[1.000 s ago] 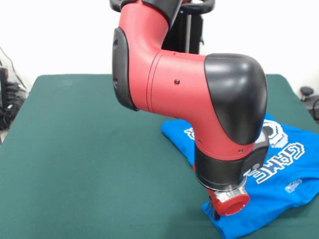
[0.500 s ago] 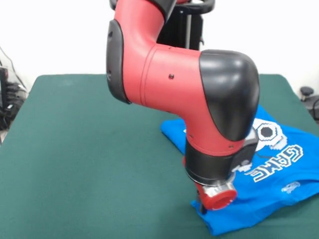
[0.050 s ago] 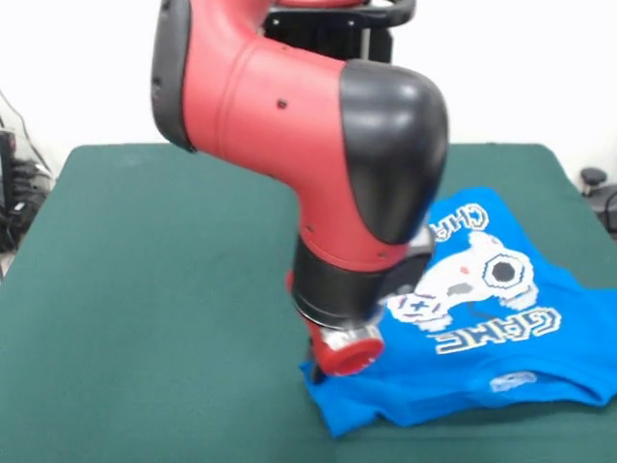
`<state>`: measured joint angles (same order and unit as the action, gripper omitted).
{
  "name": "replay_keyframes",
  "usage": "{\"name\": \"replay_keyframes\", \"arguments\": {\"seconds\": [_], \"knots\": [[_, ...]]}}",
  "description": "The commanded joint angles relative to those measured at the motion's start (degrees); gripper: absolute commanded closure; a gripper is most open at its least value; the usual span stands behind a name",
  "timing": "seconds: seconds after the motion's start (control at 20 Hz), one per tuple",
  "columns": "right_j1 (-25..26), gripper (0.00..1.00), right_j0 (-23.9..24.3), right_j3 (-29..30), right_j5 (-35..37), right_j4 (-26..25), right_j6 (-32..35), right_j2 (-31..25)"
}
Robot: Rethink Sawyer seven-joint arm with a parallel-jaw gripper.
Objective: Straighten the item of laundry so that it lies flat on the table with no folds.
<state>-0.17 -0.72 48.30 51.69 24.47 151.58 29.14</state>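
Laundry under inspection is a bright blue T-shirt (image 3: 482, 338), seen in the front view only, lying on the dark green table (image 3: 145, 289) toward four o'clock of the picture and reaching to the right edge at about three o'clock. The garment is not flat: creases run across its lower portion, and the corner at roughly six o'clock is bunched and drawn toward the arm. The white print faces up: a pixel-art game controller at the centre of the cloth, the word "GAME" readable below it in outlined block letters, and above it, toward twelve o'clock of the print, the letters "CHA", the rest of that word being covered by the arm. A small pale label or mark lies near the neckline at about five o'clock of the shirt; its wording is too small to read. The red and black arm (image 3: 318, 145) descends from twelve o'clock and crosses the left portion of the shirt. The gripper (image 3: 316, 371) sits at the shirt's left corner, beneath the round red wrist end, down at cloth level; only a dark tip shows there, and its fingers are clamped on the fabric. The left half of the table, from seven to eleven o'clock, carries bare green cloth.
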Motion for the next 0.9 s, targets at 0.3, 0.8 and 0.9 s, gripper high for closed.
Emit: {"name": "replay_keyframes", "arguments": {"seconds": [0.3, 0.8, 0.9], "knots": [[-2.56, 1.00, 2.94, 12.47, -10.93, -8.42, 3.20, -0.42], [-5.76, 1.00, 6.93, 17.50, -17.17, -13.96, -1.32, -2.75], [-6.40, 1.00, 8.04, 17.81, -17.66, -15.22, -2.26, -3.04]]}}
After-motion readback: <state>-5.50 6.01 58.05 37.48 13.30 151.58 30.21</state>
